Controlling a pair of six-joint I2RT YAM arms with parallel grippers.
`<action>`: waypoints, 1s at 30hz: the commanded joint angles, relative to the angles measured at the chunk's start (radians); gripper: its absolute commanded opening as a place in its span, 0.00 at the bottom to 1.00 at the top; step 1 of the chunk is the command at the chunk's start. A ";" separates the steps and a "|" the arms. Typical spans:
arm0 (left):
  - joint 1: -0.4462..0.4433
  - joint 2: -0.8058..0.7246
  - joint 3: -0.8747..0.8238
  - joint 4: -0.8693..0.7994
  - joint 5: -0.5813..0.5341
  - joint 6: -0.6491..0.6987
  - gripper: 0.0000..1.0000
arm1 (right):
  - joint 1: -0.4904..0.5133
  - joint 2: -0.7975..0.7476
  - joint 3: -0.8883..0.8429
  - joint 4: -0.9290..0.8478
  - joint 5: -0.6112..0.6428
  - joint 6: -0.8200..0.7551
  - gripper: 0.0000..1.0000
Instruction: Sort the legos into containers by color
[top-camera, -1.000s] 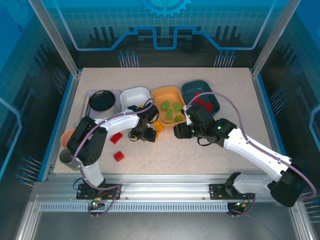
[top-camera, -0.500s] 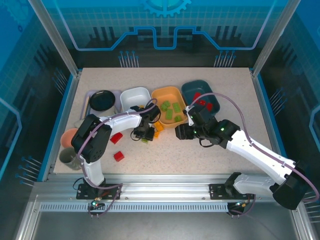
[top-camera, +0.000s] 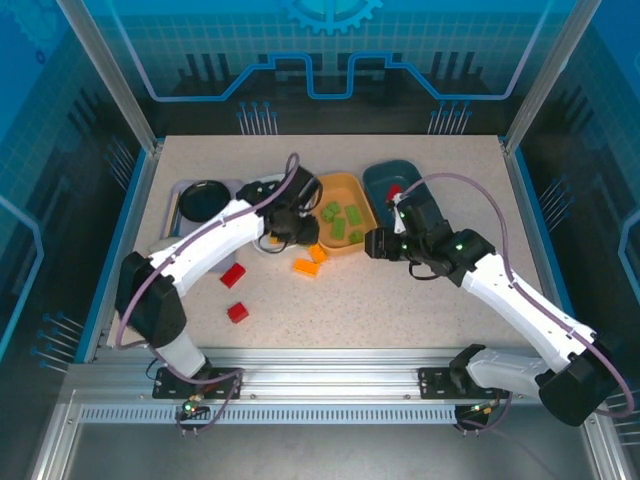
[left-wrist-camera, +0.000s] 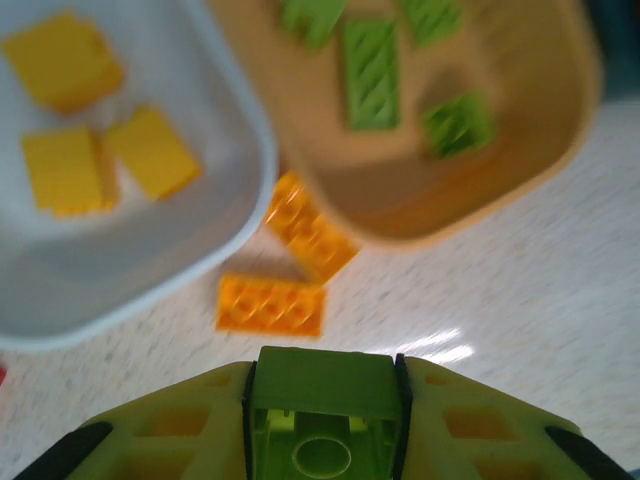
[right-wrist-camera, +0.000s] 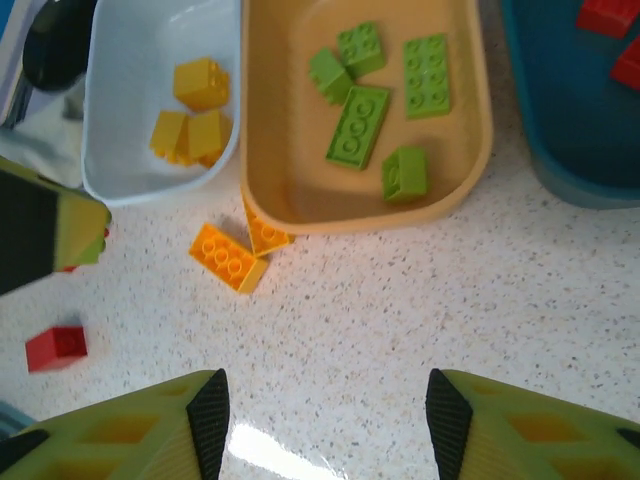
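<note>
Left gripper (left-wrist-camera: 323, 372) is clamped on a green brick (left-wrist-camera: 320, 425), with the brick's hollow underside facing the wrist camera and a finger tight against each side. It hangs above the table (top-camera: 400, 310) where the white tray (right-wrist-camera: 130, 60) and the orange tray (right-wrist-camera: 290, 160) meet, in the row of trays toward the far edge. White tray holds three yellow bricks (left-wrist-camera: 62, 60), loosely bunched at one end. Orange tray holds five green bricks (right-wrist-camera: 357, 125), scattered, none stacked as far as I can tell. Two orange bricks (right-wrist-camera: 228, 258) lie on the table just in front of those two trays. One is flat and clear of them; the other is tilted with its end against or under the orange tray's rim, cannot tell which. The two meet or nearly meet at a corner. Right gripper (right-wrist-camera: 322, 400) is spread wide with nothing between its fingers, over bare table on the near side of the orange tray. Teal tray (right-wrist-camera: 560, 130) sits just right of the orange one, with at least two red bricks (right-wrist-camera: 608, 15) inside, partly cut off by the frame. Two loose red bricks (top-camera: 232, 275) sit on the table toward the left, closer to the near edge, one close by the lavender tray's near corner, the other farther off, and a little apart from each other. Lavender tray (top-camera: 178, 215) with a black plate (top-camera: 205, 198) is at the left end of the row.
</note>
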 joint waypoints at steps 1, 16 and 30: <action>0.026 0.194 0.211 -0.044 0.035 -0.001 0.30 | -0.062 0.027 0.046 0.039 -0.074 0.050 0.59; 0.155 0.788 0.842 -0.058 0.063 -0.010 0.34 | -0.111 0.024 0.080 0.060 -0.133 0.078 0.61; 0.183 0.826 0.856 -0.017 0.112 -0.055 0.55 | -0.108 0.023 0.026 0.044 -0.178 0.076 0.63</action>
